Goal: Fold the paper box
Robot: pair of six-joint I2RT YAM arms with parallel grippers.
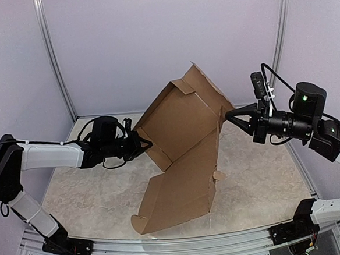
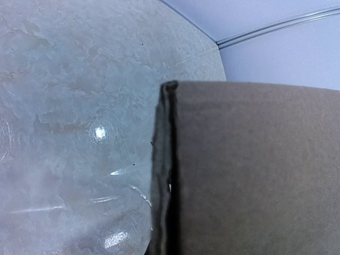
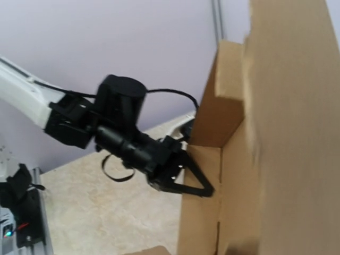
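we find the paper box (image 1: 181, 121) matt brown cardboard, edges fibrous. we note the table (image 1: 75, 192) smooth, marbled, faintly glossy.

Pale lilac walls (image 1: 152, 35) close in on every side, with slim metal posts (image 1: 53, 60) running up the back corners. Down below, the table (image 1: 261, 185) shows a mottled beige, marble-like top with bright glare spots. A silver rail (image 1: 184, 243) lines its near edge.

The white-and-black left arm (image 1: 49, 154) reaches toward 3 o'clock, its black two-finger left gripper (image 1: 147, 143) pinched on the brown cardboard paper box (image 1: 181, 121). The white-and-black right arm (image 1: 286, 124) reaches toward 9 o'clock, its right gripper (image 1: 227, 114) closed.
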